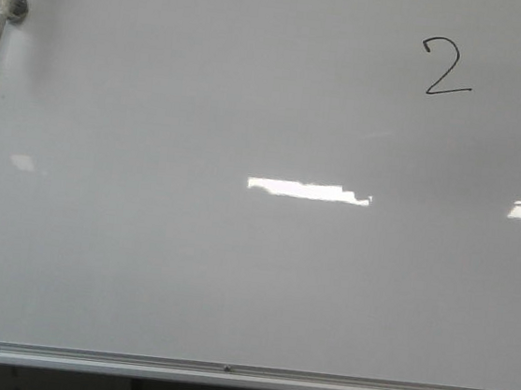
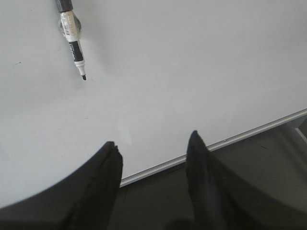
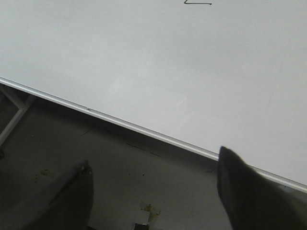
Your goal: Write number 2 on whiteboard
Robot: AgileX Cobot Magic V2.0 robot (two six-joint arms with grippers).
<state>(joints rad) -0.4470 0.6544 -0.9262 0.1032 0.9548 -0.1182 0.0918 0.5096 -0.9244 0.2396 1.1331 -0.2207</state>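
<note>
A thin black number 2 [image 1: 447,69] stands on the upper right of the whiteboard [image 1: 233,267]. Only its base stroke, the number 2 [image 3: 197,3], shows at the edge of the right wrist view. A black-and-white marker [image 1: 0,5] hangs tip down in a holder at the board's upper left, also seen as the marker [image 2: 73,40] in the left wrist view. My left gripper [image 2: 154,149] is open and empty, low before the whiteboard [image 2: 192,72] near its rail. My right gripper [image 3: 152,163] is open and empty, below the whiteboard [image 3: 144,48].
A silver aluminium rail [image 1: 221,373] runs along the board's lower edge, also seen as the rail [image 2: 230,140] and the rail [image 3: 144,130]. Below it lies a dark floor [image 3: 120,172] with a stain. Bright light reflections [image 1: 308,190] sit mid-board.
</note>
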